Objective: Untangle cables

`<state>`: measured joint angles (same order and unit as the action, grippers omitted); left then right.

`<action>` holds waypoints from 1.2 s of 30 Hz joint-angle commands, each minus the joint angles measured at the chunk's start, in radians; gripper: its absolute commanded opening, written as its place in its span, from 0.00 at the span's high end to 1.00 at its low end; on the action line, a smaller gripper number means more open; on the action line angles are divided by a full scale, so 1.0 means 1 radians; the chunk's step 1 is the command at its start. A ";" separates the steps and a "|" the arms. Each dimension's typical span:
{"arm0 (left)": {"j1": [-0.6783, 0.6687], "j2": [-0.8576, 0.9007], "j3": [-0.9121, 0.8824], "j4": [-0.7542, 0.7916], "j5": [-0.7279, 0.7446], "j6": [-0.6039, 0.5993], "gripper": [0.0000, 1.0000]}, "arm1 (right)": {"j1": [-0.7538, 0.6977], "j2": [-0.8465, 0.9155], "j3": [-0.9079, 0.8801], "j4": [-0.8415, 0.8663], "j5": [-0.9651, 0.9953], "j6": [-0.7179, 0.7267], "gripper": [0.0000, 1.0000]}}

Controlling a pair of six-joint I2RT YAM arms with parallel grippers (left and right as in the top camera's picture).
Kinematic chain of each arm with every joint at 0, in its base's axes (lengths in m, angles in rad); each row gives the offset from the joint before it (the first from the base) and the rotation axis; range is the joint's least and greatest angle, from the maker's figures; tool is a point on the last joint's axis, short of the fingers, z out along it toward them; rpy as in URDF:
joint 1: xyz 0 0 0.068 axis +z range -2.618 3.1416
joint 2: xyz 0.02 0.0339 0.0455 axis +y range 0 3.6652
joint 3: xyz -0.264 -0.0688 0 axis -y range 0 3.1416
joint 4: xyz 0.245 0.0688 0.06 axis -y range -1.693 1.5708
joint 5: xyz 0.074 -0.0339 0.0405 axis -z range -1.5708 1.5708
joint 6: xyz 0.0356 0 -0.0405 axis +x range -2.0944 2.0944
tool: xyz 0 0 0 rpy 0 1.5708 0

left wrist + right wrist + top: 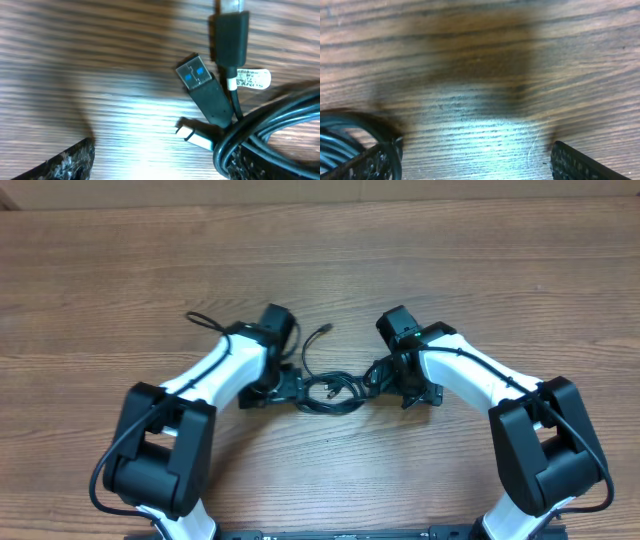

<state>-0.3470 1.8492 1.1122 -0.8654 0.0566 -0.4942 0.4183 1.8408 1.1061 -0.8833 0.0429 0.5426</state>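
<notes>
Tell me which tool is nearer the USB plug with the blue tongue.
Left. The blue USB plug lies just ahead of the left tool; the right tool sits across the cables, plug out of its view.

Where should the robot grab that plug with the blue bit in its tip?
Probably by the black shell behind the blue-lined metal tip of the plug. It lies flat on the table, pointing away from the cable bundle, with bare wood beside it. Coming straight down and pinching across its two long sides looks best.
</notes>
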 commanded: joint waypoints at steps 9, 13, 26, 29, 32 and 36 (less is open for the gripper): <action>0.135 0.028 -0.044 -0.010 -0.092 0.053 0.16 | -0.079 0.034 0.016 -0.040 0.108 -0.011 0.00; 0.129 0.028 -0.044 0.008 -0.058 0.053 0.15 | -0.079 0.034 0.170 -0.122 -0.020 -0.027 0.00; 0.115 0.028 -0.044 0.040 -0.056 0.052 0.15 | -0.018 0.034 0.314 -0.195 -0.219 -0.110 0.00; 0.111 0.028 -0.044 0.040 -0.056 0.053 0.15 | 0.006 0.035 0.293 -0.193 -0.197 -0.102 0.00; 0.111 0.028 -0.044 0.041 -0.056 0.053 0.13 | 0.022 0.034 0.258 -0.168 -0.163 -0.099 0.00; 0.111 0.028 -0.044 0.050 -0.056 0.053 0.13 | 0.035 0.034 0.192 -0.085 -0.164 -0.098 0.00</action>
<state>-0.2359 1.8496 1.0996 -0.8371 0.0551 -0.4454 0.4438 1.8786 1.3422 -1.0100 -0.1406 0.4438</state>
